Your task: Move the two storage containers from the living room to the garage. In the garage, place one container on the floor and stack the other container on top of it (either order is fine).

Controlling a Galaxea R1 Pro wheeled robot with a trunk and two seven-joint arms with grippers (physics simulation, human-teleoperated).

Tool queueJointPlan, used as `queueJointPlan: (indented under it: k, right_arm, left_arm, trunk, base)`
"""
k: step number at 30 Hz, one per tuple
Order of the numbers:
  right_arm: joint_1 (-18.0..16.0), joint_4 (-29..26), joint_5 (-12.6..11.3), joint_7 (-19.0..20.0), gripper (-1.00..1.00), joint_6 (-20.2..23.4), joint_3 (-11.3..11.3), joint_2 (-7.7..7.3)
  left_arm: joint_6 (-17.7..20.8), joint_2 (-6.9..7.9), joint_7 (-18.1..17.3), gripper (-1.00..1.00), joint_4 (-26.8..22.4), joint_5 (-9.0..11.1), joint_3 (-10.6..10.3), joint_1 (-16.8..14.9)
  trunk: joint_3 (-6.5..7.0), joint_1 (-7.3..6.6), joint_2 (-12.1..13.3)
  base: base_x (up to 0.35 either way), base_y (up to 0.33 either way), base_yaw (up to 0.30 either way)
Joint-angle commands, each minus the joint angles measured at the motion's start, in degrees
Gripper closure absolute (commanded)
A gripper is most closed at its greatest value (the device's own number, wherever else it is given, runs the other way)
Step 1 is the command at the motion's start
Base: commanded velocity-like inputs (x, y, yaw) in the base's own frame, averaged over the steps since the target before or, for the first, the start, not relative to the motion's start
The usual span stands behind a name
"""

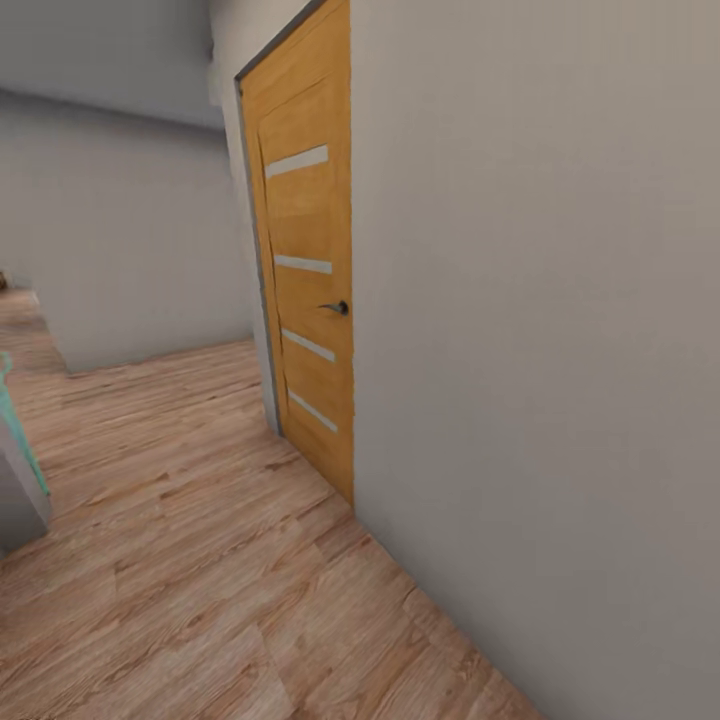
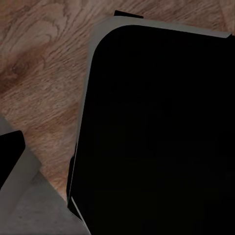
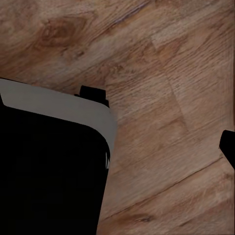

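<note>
Setting: indoor passage with a light wood plank floor (image 1: 190,560) and plain pale walls.
Door: wooden door (image 1: 305,270) with four pale horizontal stripes, shut, set in the wall ahead and left of centre in the head view; a dark lever handle (image 1: 336,307) sits on its right edge at mid height.
Right of the door: a broad grey-white wall (image 1: 540,350) runs toward the camera, meeting the planks along a slanted line.
Left of the door: a second pale wall (image 1: 120,250) stands further back, and the planks carry on past its corner.
Far left of the door, low: a grey block with a teal edge (image 1: 20,450) stands on the planks at the frame edge; too cropped to name.
Left arm pose: the wrist camera looks straight down at the planks; a big black rounded panel with a pale grey rim (image 2: 156,132), seemingly part of the robot's own body, lies under it. A second dark-and-grey piece (image 2: 14,171) shows at one corner.
Right arm pose: likewise pointed down at the planks, over a black panel with a grey rim (image 3: 49,166). A small dark tip (image 3: 228,145) pokes in at the frame edge.
Tool state: cannot tell for either gripper; fingers are not clearly visible.
Storage containers: whereabouts cannot be told from these views.
</note>
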Motion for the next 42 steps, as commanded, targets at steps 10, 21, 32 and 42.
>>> queueJointPlan:
  k: [10,21,32,42]
  right_arm:
    - [0.0,0.1,-0.5,0.0,-1.0,-0.4,0.4,0.14]
    - [0.0,0.1,-0.7,0.1,-1.0,-0.9,0.4,0.22]
    - [0.0,0.1,-0.7,0.1,-1.0,-1.2,0.4,0.24]
    - [0.0,0.1,-0.8,0.0,-1.0,-1.2,0.4,0.29]
  left_arm:
    - [-0.1,-0.04,0.0,-1.0,0.0,0.2,0.1,0.0]
    - [-0.1,-0.05,0.0,-1.0,0.0,0.3,0.1,0.0]
    - [-0.2,-0.04,0.0,-1.0,0.0,0.2,0.1,0.0]
    - [-0.3,-0.04,0.0,-1.0,0.0,0.2,0.1,0.0]
  trunk:
    - [-0.44,0.03,0.0]
    - [-0.68,0.03,0.0]
    - [-0.94,0.03,0.0]
    - [-1.19,0.03,0.0]
  base:
    - [0.321,0.0,0.27]
    - [0.321,0.0,0.195]
    - [0.306,0.0,0.27]
    - [0.182,0.0,0.274]
